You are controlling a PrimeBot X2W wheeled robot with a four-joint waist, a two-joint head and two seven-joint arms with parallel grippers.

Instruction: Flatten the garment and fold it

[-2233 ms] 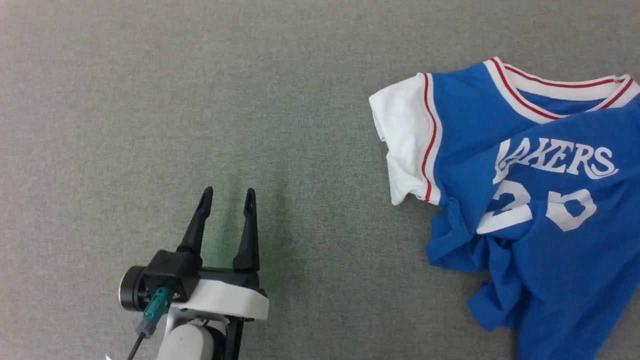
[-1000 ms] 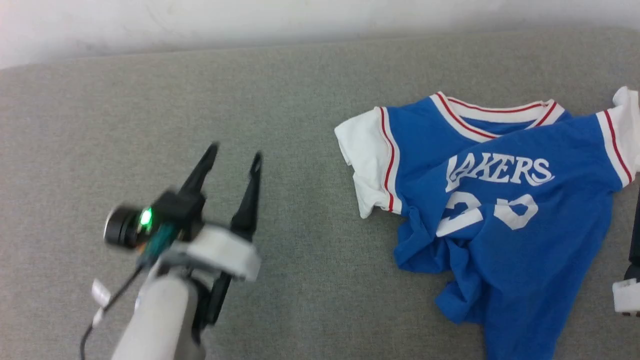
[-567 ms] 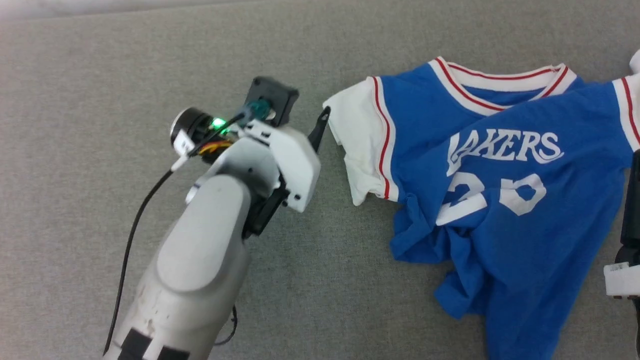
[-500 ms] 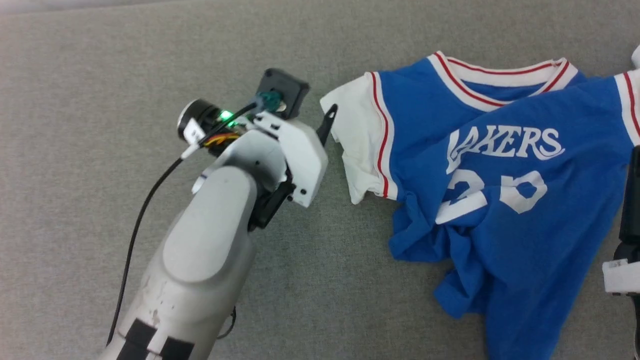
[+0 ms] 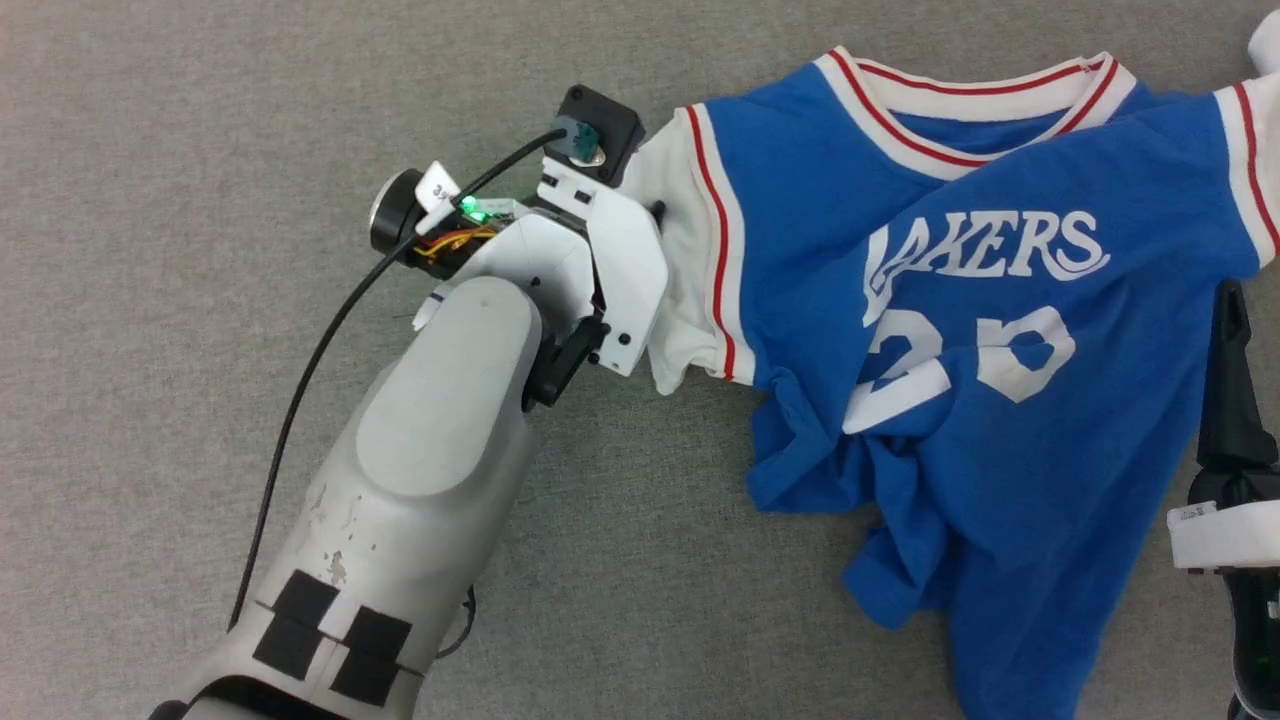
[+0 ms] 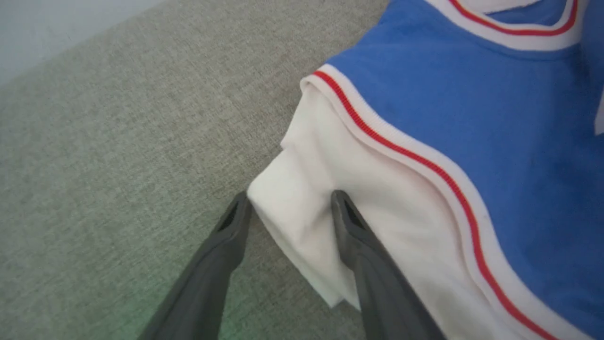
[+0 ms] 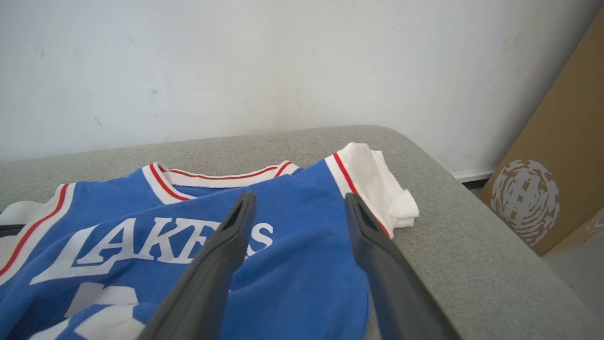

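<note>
The garment (image 5: 960, 300), a blue jersey T-shirt with white sleeves and red-and-white trim, lies crumpled on the grey surface, print up and lower part bunched. In the left wrist view my left gripper (image 6: 289, 204) stands open, its fingers astride the folded corner of the white left sleeve (image 6: 302, 198). From the head camera, the left wrist housing (image 5: 610, 260) covers that sleeve's edge. My right gripper (image 7: 299, 198) is open above the shirt's right side, nothing between its fingers. One of its dark fingers (image 5: 1232, 390) rises at the right edge by the blue cloth.
The grey fabric surface (image 5: 200, 200) stretches wide to the left of the shirt. Its rounded far edge (image 7: 424, 156) meets a white wall (image 7: 236, 61). A cardboard box (image 7: 557, 165) stands beyond the surface's right end.
My left arm has swung down, forward and right, from bare surface to the left sleeve, and its fingers now straddle the sleeve's corner. The head camera has shifted, bringing the right gripper into view.
</note>
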